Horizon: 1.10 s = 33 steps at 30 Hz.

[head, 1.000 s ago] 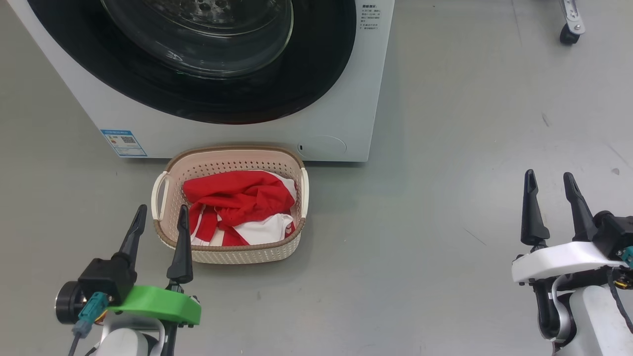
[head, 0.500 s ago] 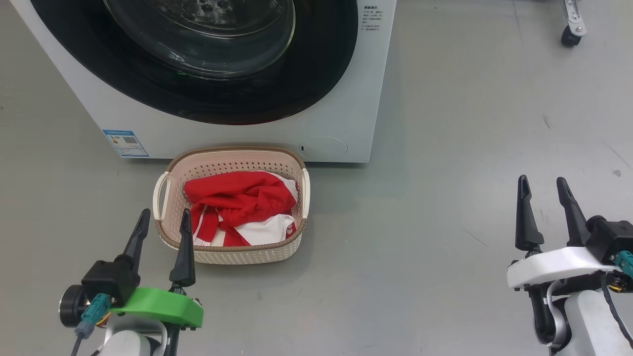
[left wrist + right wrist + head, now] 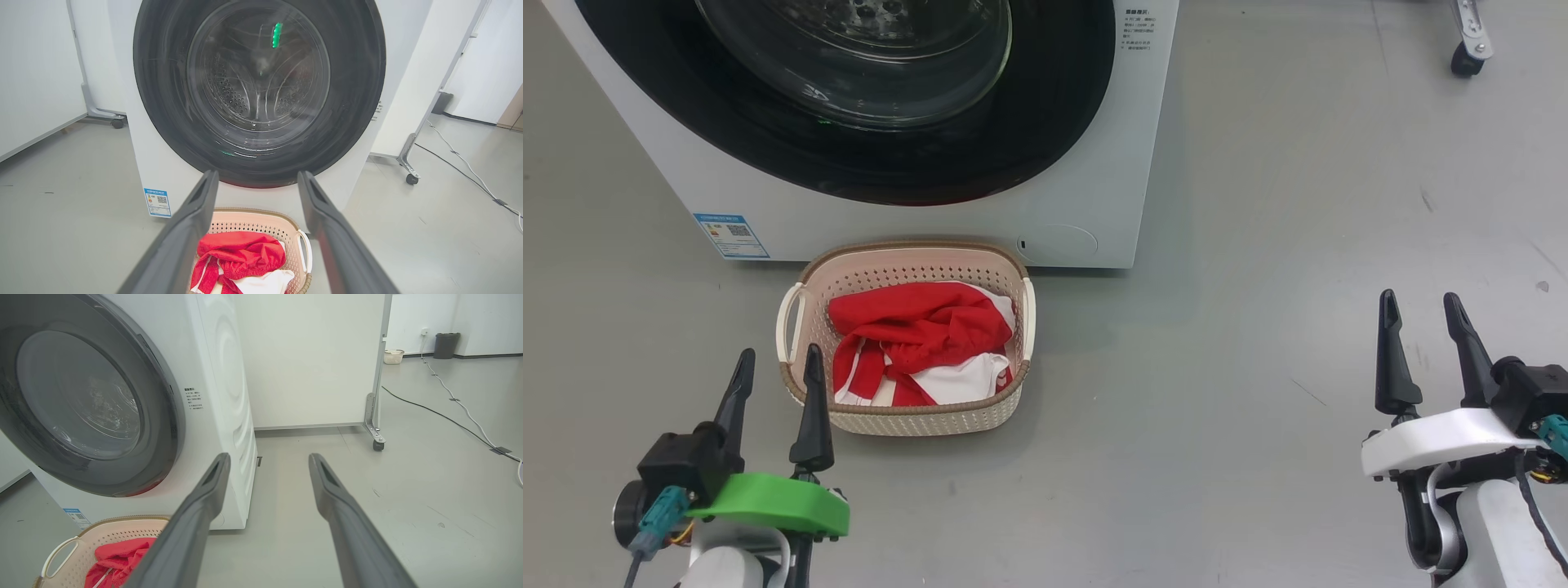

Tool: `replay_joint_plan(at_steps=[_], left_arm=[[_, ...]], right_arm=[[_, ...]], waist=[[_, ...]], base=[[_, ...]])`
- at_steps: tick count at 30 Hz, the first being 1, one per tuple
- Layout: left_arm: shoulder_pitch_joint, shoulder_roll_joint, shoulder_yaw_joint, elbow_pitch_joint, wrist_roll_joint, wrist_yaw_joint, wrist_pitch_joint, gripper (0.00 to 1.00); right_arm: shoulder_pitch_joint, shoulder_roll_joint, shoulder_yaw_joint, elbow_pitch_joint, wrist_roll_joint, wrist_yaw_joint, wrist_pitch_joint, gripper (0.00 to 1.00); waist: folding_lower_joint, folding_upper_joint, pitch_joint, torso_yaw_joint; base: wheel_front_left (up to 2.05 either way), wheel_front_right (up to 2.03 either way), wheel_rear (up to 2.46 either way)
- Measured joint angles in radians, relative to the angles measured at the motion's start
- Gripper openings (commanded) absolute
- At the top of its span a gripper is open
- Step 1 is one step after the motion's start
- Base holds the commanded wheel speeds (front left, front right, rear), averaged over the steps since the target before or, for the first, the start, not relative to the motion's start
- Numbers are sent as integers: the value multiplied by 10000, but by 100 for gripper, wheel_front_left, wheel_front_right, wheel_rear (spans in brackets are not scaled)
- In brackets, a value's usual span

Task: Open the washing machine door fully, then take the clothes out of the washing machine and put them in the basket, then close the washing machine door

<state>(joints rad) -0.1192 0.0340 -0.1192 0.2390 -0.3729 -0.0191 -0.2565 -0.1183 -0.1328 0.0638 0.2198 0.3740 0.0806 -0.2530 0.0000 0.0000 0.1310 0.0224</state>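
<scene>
In the basket (image 3: 915, 420), clothes (image 3: 919, 327) partly hidden.

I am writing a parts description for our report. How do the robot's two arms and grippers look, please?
The left gripper and the right gripper each have two long, dark, tapered fingers. Behind the left one is a bright green cover, and behind the right one a white cover. Each carries a black block with a teal connector. A dark cable runs down the pale right forearm.

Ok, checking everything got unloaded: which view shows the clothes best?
Head view: the clothes lie whole in the basket, seen from above. Both wrist views catch part of them, cut by the bottom edge.
</scene>
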Motion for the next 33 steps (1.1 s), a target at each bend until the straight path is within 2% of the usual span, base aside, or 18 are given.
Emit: replay_joint_plan(at_steps=[6,33], left_arm=[[0,-2,35,-121,-391,-10,0,100],[52,-2,46,-153,-848,-148,0,100]], right_arm=[[1,21,-48,8,-75,4,0,100],[37,151,-215,31,-255,153,0,100]], waist=[[0,0,-4,-3],[0,0,-72,54]], base=[[0,0,0],[0,0,0]])
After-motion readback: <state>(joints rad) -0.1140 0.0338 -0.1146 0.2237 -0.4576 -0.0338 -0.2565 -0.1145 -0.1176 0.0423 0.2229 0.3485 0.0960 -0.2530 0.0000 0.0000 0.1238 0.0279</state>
